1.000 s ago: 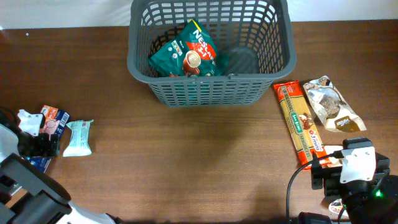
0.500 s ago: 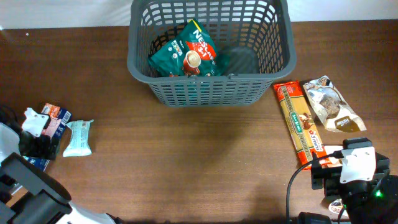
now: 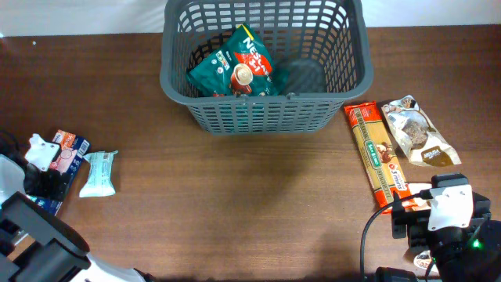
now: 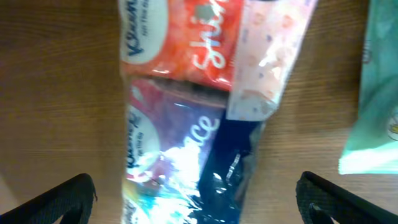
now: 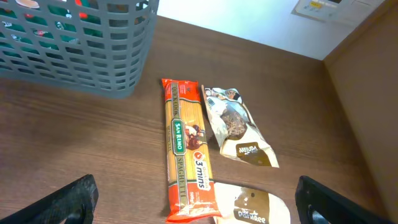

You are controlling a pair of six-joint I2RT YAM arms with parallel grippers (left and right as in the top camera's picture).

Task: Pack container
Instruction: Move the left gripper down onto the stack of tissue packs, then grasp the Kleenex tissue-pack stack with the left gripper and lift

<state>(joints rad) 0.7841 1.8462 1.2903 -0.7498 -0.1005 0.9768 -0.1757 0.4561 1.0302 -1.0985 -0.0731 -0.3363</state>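
Both spread, left hand (image 4: 196, 190) hangs over tissue packs (image 4: 180, 37), right hand (image 5: 196, 190) near spaghetti (image 5: 183, 149) beside container (image 5: 74, 50).

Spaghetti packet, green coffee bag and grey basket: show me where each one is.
spaghetti packet (image 3: 377, 151), overhead view, middle of the long orange wrapper.
green coffee bag (image 3: 235, 66), overhead view, centre of its printed front.
grey basket (image 3: 266, 116), overhead view, on its slotted near wall.

White boxy plastic right arm housing (image 3: 448, 211) on black body; small green LED (image 3: 473, 244) lit; thin black cable (image 3: 365, 235) looping off its side; left arm (image 3: 35, 237) black links w/ white shell panels; left gripper fingertips (image 4: 69, 198) & right gripper fingertips (image 5: 73, 200) matte black, rounded, blurred
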